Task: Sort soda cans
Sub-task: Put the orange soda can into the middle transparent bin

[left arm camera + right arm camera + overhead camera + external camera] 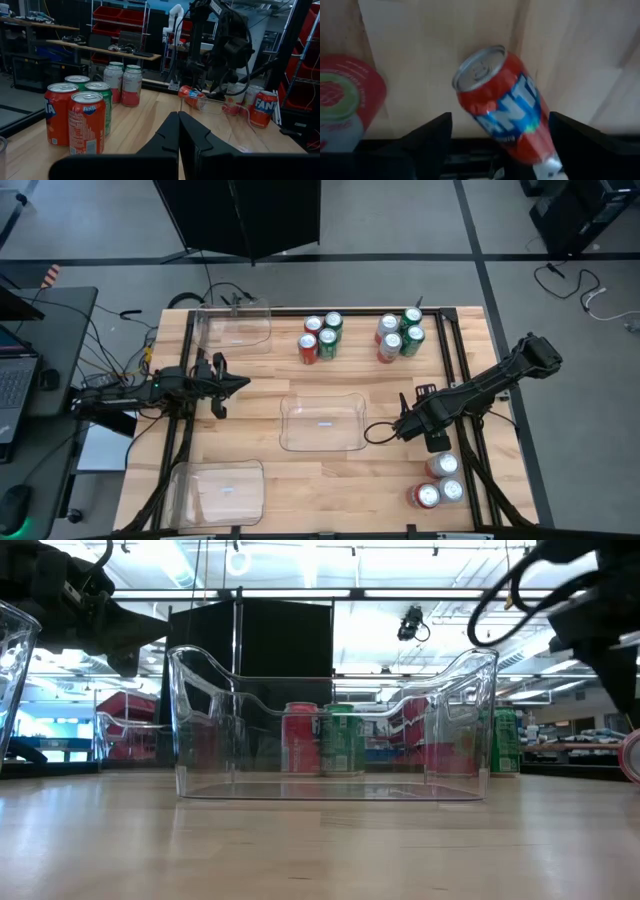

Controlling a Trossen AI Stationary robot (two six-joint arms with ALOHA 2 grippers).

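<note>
Wooden table (pixel 330 475) under workshop lights, shelving behind. Right gripper (pixel 500 145) spread wide around a red can (pixel 505 107) lying on its side, beside the middle tray (pixel 322 423), near three cans (pixel 440 480) by the right edge. Left gripper (pixel 178 131) pressed together, idle over the left side. Eight more cans (pixel 362 336) along the far edge. Likely to roll, being off upright. Pose plain in both wrist views; overhead hides that can beneath the arm.

Red can's (pixel 507 107) lower end cut off
</note>
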